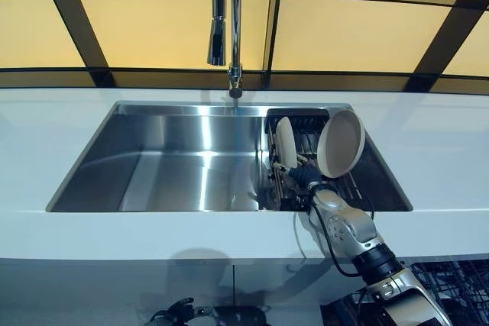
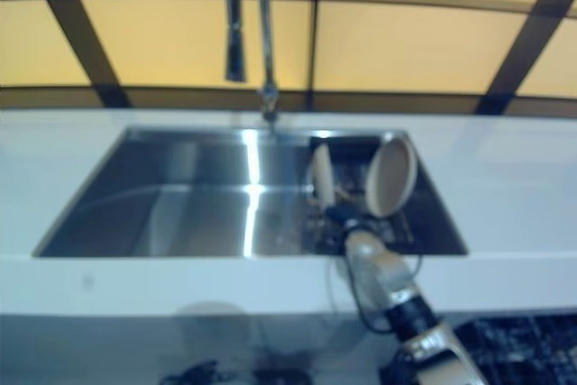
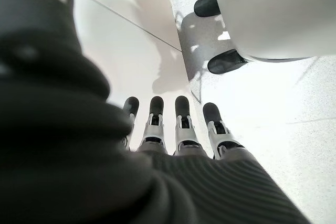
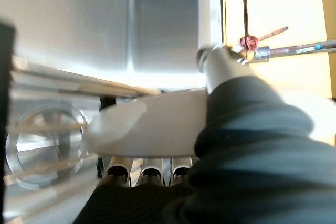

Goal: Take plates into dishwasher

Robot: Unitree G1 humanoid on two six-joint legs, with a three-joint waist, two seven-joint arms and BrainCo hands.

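A white plate [image 1: 285, 143] stands on edge in a black dish rack [image 1: 306, 124] at the right end of the steel sink [image 1: 183, 166]. A larger beige plate [image 1: 341, 143] leans beside it. My right hand [image 1: 303, 177] reaches over the counter edge into the rack at the foot of the white plate. In the right wrist view the plate's rim [image 4: 157, 121] lies between the fingers [image 4: 149, 174] and the thumb [image 4: 216, 69], not yet pinched. My left hand [image 1: 179, 312] hangs low below the counter, its fingers [image 3: 181, 124] straight and holding nothing.
A tall chrome faucet [image 1: 227, 20] rises behind the sink's middle. White counter [image 1: 61, 135] surrounds the sink on all sides. A dark dishwasher rack [image 1: 458, 280] shows below the counter at the lower right.
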